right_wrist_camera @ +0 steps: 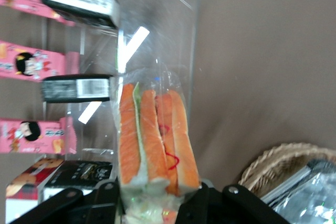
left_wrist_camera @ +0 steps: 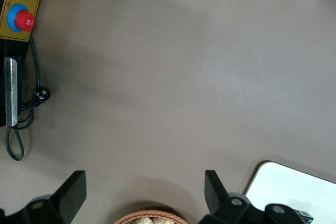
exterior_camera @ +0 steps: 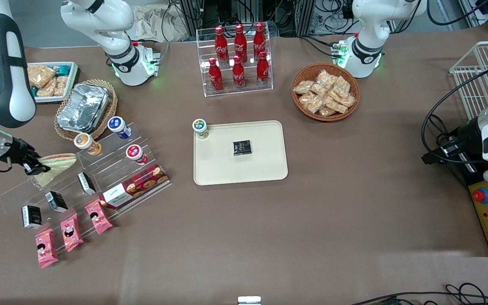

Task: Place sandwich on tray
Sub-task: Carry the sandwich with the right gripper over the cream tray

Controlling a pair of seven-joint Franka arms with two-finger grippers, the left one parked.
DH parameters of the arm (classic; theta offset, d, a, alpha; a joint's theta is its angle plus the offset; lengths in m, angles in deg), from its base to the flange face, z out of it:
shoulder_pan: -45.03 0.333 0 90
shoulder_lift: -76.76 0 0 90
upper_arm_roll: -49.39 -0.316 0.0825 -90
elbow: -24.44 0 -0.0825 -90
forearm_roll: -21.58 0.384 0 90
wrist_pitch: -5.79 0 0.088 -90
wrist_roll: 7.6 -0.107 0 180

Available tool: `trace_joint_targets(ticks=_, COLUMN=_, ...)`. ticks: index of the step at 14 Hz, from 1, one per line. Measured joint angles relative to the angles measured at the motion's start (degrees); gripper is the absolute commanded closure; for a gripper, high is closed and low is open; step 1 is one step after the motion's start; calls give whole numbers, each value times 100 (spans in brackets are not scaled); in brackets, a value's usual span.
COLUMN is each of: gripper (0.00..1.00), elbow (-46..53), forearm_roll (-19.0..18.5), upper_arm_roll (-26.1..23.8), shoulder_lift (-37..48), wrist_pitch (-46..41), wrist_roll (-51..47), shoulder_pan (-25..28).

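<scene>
in the front view the gripper [exterior_camera: 36, 168] sits at the left edge of the frame, over the top step of the clear acrylic display stand [exterior_camera: 87, 178], its jaws clamped on the sandwich [exterior_camera: 55, 167] — a wrapped wedge whose tip points toward the frame's centre. the tray [exterior_camera: 265, 165] lies flat in the middle of the frame, well apart from the sandwich, with a small dark box [exterior_camera: 242, 147] near its centre and a green-lidded cup [exterior_camera: 200, 128] at its upper left corner. pink snack packets [exterior_camera: 70, 232] lie along the stand's lowest step, in the lower left. in the left wrist view a pale corner of the tray [left_wrist_camera: 294, 187] shows at the lower right on the brown table. in the right wrist view the fingers [right_wrist_camera: 102, 195] press both sides of the sandwich [right_wrist_camera: 155, 140] — orange filling and pale bread under clear wrap — with the acrylic stand [right_wrist_camera: 157, 30] and a wicker basket [right_wrist_camera: 275, 163] close by.
</scene>
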Motion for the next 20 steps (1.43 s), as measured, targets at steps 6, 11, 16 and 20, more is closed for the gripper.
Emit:
trace_joint_targets(ticks=6, gripper=100, elbow=557, forearm_roll=-406, upper_arm_roll=-103, shoulder_lift=663, wrist_pitch=-1024, wrist_roll=1428, shoulder_pan=41)
trace_joint_targets(ticks=11, gripper=100, elbow=637, forearm_roll=-608, upper_arm_roll=-1043, shoulder_lift=1006, wrist_pitch=-1246, wrist_roll=1913, shoulder_pan=338)
trace_joint_targets(ticks=16, gripper=100, elbow=636, forearm_roll=-611, upper_arm_roll=-1991, shoulder_lift=995, wrist_pitch=-1255, wrist_roll=2912, shoulder_pan=640)
trace_joint_targets(ticks=20, gripper=100, elbow=634, forearm_roll=-615, upper_arm_roll=-2269, shoulder_lift=795, wrist_pitch=-1117, wrist_roll=3040, shoulder_pan=1757)
